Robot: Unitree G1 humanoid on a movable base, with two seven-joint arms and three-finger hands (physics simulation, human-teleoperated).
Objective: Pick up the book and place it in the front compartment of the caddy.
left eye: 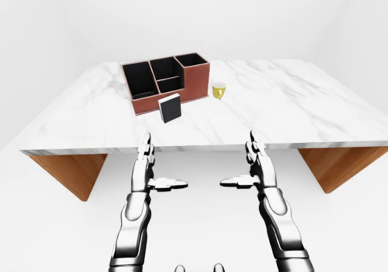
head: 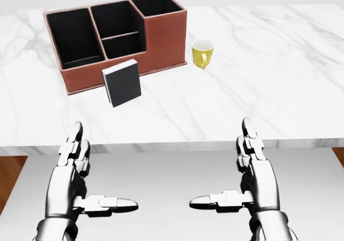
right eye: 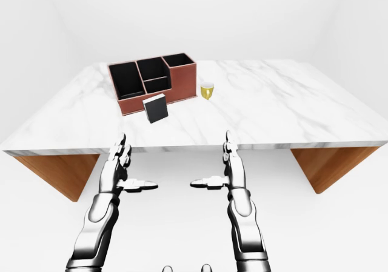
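Observation:
A small black book [head: 122, 82] with a white page edge stands upright on the marble table [head: 258, 85], just below the caddy in the head view. The caddy [head: 121, 39] is a reddish-brown box with several black compartments, turned at a slight angle. My left hand [head: 88, 182] hangs open below the table's near edge at the lower left, fingers up and thumb pointing inward. My right hand [head: 236, 179] mirrors it at the lower right, also open. Neither hand touches anything, and both are well short of the book.
A yellow mug [head: 202, 53] stands on the table just right of the caddy. The table has wooden legs [left eye: 73, 172] at both ends. White floor and walls surround it.

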